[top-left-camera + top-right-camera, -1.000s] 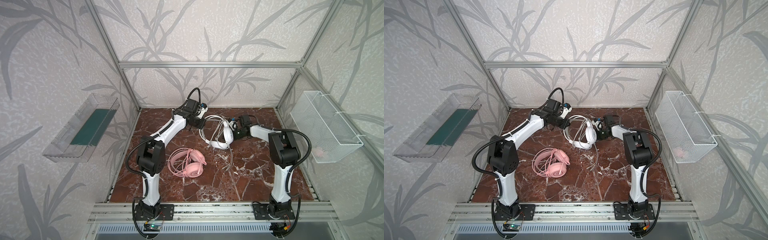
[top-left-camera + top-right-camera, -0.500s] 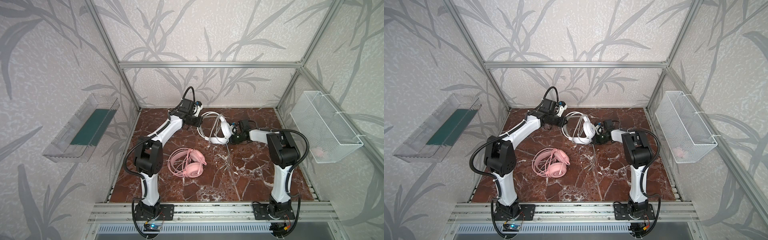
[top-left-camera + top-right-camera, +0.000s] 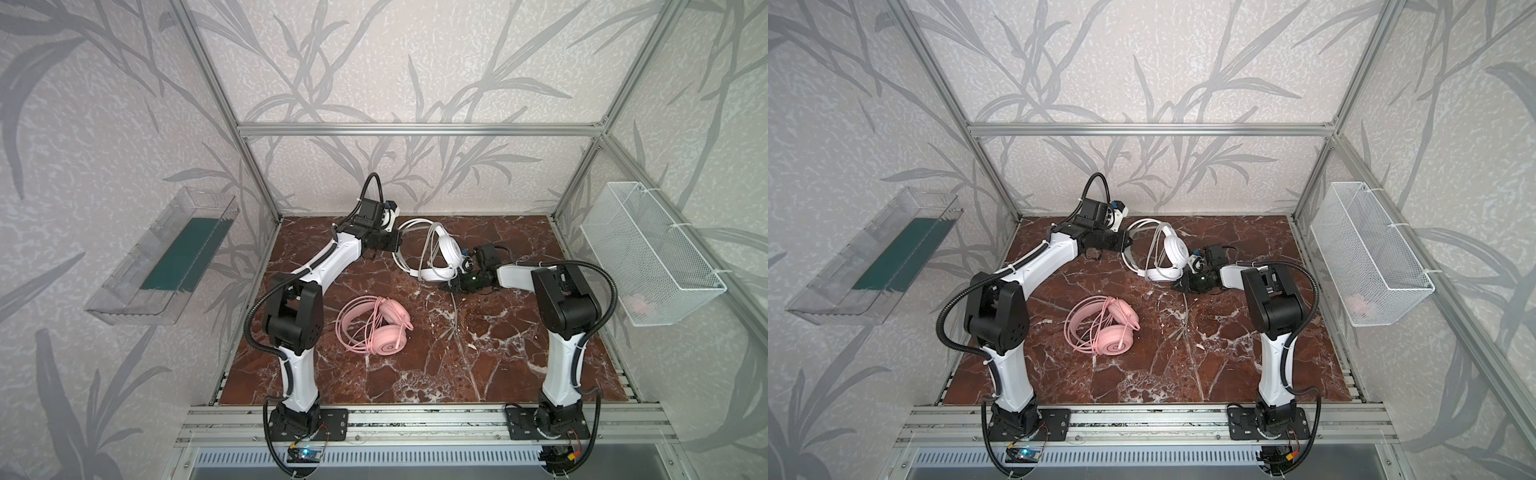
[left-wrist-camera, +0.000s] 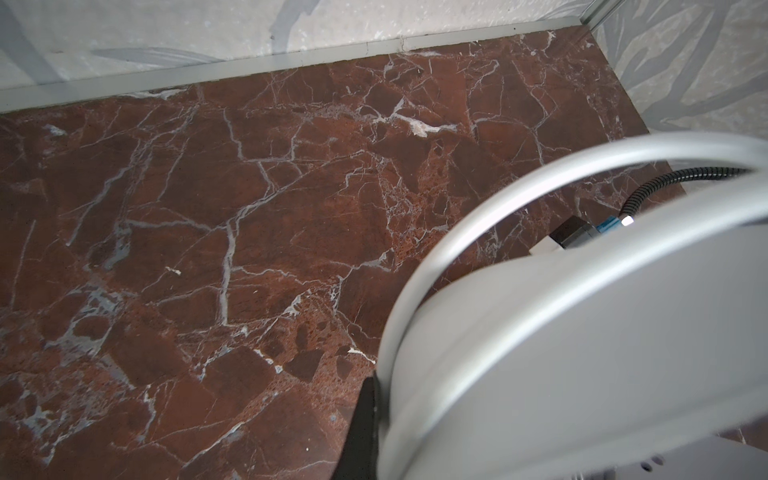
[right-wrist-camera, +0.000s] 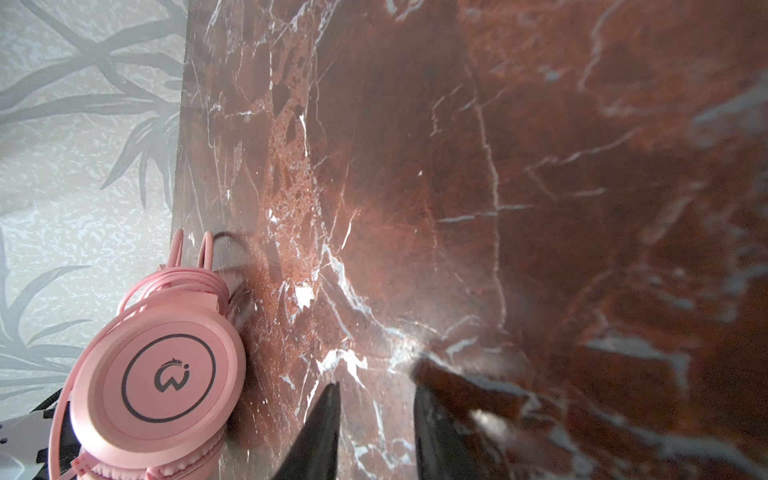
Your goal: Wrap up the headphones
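Observation:
The white headphones (image 3: 440,253) (image 3: 1173,249) stand tilted at the back middle of the marble table in both top views. My left gripper (image 3: 395,241) (image 3: 1127,243) is shut on their headband. In the left wrist view the headband (image 4: 540,332) fills the frame beside one black finger (image 4: 363,428). The white cable (image 3: 455,309) (image 3: 1185,316) trails toward the front. My right gripper (image 3: 446,286) (image 3: 1177,286) (image 5: 376,399) sits low just in front of the white cup, open, with only marble between its fingers. The pink headphones (image 3: 374,328) (image 3: 1104,328) (image 5: 162,374) lie at centre left, cable coiled round them.
A clear plastic bin (image 3: 166,257) hangs on the left wall. A white wire basket (image 3: 648,253) hangs on the right wall with something pink (image 3: 638,305) inside. Aluminium frame posts (image 3: 257,178) stand at the back corners.
My right gripper has drawn away from the white headphones toward the front and opened wider. The left gripper has kept its hold and turned the headset more upright.

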`<move>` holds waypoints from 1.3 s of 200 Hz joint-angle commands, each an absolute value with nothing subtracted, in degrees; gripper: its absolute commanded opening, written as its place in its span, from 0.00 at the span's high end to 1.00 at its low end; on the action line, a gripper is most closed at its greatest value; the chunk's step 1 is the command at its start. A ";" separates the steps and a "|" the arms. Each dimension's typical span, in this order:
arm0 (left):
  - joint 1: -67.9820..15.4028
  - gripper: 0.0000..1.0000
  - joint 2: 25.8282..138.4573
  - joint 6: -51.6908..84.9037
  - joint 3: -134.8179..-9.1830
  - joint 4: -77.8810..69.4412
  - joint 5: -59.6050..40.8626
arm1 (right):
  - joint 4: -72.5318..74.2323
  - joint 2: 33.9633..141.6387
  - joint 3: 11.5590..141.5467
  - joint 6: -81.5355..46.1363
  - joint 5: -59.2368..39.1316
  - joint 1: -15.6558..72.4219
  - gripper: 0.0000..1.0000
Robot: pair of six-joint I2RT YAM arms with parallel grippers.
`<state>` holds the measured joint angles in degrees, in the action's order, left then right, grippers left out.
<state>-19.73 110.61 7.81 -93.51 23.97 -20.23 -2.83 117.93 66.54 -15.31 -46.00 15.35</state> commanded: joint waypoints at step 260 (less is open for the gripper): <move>-18.63 1.00 105.90 18.21 -90.89 16.08 -12.14 | -1.64 116.06 59.87 -20.00 -48.93 19.07 0.84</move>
